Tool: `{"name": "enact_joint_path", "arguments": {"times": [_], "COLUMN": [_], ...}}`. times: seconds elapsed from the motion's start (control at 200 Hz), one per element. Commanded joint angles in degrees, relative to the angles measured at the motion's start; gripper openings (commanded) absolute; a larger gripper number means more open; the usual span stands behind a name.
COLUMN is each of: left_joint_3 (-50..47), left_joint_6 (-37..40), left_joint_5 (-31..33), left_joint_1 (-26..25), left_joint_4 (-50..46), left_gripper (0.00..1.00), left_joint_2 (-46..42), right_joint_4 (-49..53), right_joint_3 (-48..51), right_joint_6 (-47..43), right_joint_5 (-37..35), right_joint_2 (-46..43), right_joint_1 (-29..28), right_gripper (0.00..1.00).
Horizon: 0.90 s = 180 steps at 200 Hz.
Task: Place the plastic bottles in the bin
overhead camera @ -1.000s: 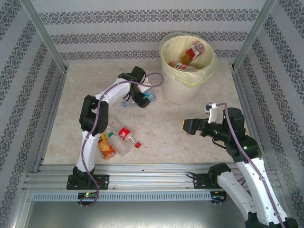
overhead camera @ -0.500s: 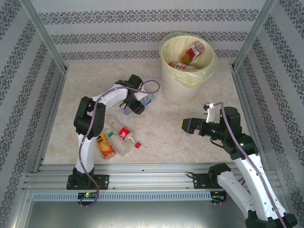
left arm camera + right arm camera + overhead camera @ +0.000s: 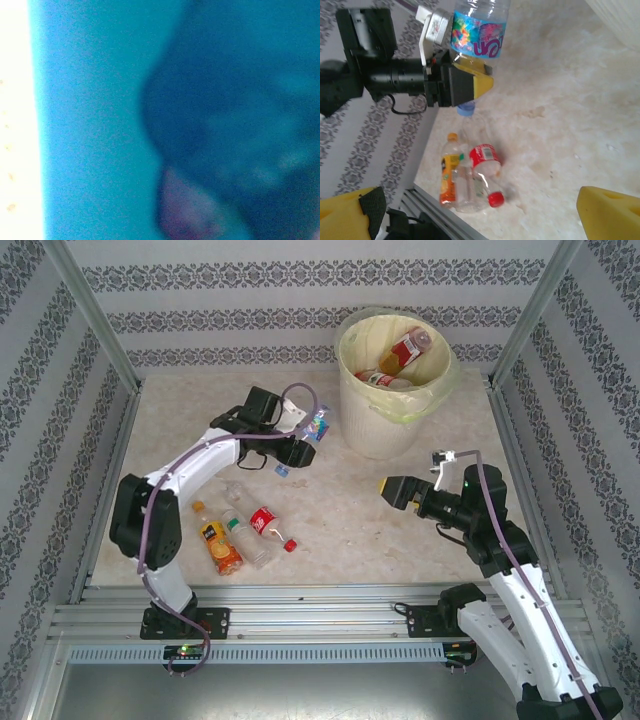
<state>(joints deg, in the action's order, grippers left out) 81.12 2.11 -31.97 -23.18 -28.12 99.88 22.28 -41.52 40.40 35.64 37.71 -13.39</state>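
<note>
Pale marbled table (image 3: 350,510), metal rails run along its near edge, cream bin (image 3: 380,435) stood at the far side, three bottles laid close together near the left front, orange-labelled bottle (image 3: 224,552), clear green-capped bottle (image 3: 248,542), red-labelled bottle (image 3: 266,523).

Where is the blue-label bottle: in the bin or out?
Out. The left gripper is shut on the bottle, which is left of the bin and outside its rim.

A blue-labelled bottle (image 3: 479,35) hangs cap-down, clamped in the left end effector (image 3: 297,448), near the bin (image 3: 375,435). The bin, a cream bag-lined bucket, holds two red-labelled bottles (image 3: 405,348). An orange-labelled bottle (image 3: 222,546), a clear bottle (image 3: 246,538) and a red-capped bottle (image 3: 266,524) lie together on the worktop (image 3: 400,530).
</note>
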Motion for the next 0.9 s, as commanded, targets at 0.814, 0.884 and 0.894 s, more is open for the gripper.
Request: {"name": "enact_joint_path", "arguments": {"times": [0.814,0.884,0.894], "left_joint_3": [-15.01,-15.96,-16.1], "left_joint_6": [-35.42,-37.57,-37.85], "left_joint_5": [-42.98,-43.51,-43.59], "left_joint_1": [-5.42,-5.74,-5.74], "left_joint_4": [41.22,44.81,45.28], "left_gripper": [0.53,0.53,0.53], "left_joint_2": [-11.01,-11.04,-11.07], "right_joint_4": [-30.19,-30.19,-30.19], "right_joint_3": [-15.78,-17.07,-17.16], "right_joint_6": [2.27,1.96,1.92], "right_joint_5": [5.09,5.47,5.42], "right_joint_2": [25.4,26.99,27.15], "right_joint_1": [-8.83,-9.26,-9.41], "right_gripper": [0.98,0.98,0.98]}}
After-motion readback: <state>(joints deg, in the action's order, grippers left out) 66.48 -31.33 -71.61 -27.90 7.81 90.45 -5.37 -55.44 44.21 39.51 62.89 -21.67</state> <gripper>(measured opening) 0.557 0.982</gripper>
